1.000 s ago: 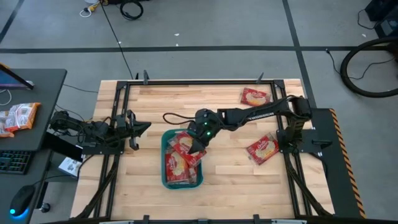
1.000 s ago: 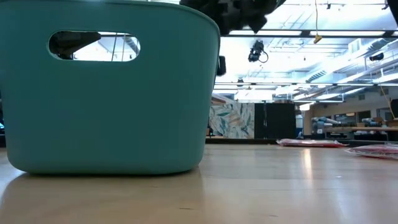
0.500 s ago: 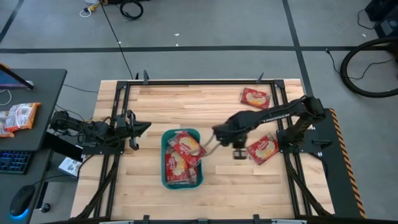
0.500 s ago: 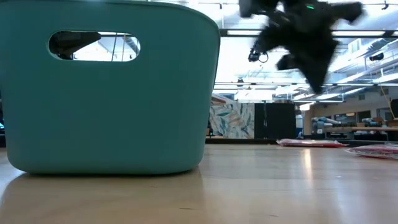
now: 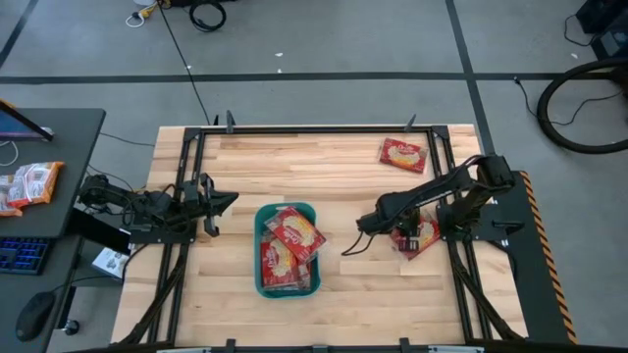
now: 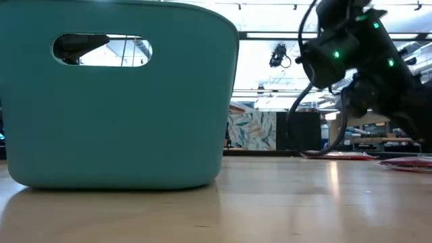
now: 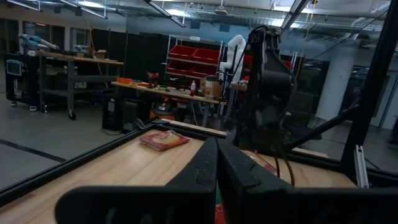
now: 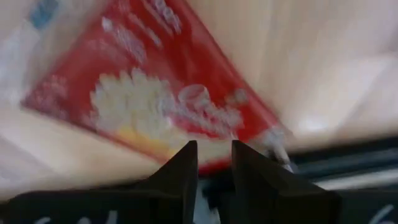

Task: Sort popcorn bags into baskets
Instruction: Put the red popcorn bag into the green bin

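**Red foil packets, teal plastic bin**

Glossy popcorn bags (image 5: 291, 247) fill the rounded teal basket (image 5: 259, 257) at six o'clock. Right gripper (image 5: 404, 235) hovers over another flat bag (image 8: 155, 99) at four o'clock, jaws slightly parted. Left gripper (image 5: 220, 204): jaws pressed together, nine o'clock on the wood-plank tabletop (image 5: 324, 162).

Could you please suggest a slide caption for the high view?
Right end effector over a popcorn bag near the table's right edge; teal basket already holds several.
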`<state>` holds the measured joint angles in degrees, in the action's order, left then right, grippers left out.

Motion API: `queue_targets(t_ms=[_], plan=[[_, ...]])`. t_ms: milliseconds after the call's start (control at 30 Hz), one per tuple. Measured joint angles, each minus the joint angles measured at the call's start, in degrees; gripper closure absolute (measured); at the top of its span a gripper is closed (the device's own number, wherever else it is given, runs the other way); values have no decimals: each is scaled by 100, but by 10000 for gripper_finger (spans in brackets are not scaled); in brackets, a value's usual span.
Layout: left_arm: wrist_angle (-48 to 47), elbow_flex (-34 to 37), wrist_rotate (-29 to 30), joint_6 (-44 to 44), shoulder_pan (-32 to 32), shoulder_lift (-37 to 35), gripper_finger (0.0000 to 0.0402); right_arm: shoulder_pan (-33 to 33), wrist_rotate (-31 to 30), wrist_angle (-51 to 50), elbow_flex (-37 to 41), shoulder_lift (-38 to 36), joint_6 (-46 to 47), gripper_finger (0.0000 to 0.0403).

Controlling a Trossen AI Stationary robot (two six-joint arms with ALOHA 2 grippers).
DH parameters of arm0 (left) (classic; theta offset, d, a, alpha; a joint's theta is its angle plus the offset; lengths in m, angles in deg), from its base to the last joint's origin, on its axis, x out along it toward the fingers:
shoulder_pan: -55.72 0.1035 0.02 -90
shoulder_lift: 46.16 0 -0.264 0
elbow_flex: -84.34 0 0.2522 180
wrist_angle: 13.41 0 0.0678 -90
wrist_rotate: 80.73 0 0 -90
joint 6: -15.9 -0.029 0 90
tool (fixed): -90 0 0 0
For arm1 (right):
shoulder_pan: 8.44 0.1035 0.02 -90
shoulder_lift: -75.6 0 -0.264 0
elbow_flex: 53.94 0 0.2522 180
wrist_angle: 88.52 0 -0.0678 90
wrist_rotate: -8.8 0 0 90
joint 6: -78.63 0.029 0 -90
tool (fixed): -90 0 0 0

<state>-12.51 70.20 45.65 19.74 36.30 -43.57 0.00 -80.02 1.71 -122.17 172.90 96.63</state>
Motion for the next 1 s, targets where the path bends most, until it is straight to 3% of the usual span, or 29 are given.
queue_targets(t_ms=[267, 600, 800, 1000], plan=[[-2, 0, 0, 0, 0, 2, 395, 24, 163, 1435, 545, -15, -193, 300], [1, 0, 0, 0, 0, 1, 395, 400, -510, 3194, -437, 11, -1047, 301], [1, 1, -17, 31, -9, 0, 395, 398, -1231, 2457, -1141, -24, -560, 301], [7, 0, -20, 46, -7, 0, 395, -125, -411, 2105, -840, -256, 248, 301]])
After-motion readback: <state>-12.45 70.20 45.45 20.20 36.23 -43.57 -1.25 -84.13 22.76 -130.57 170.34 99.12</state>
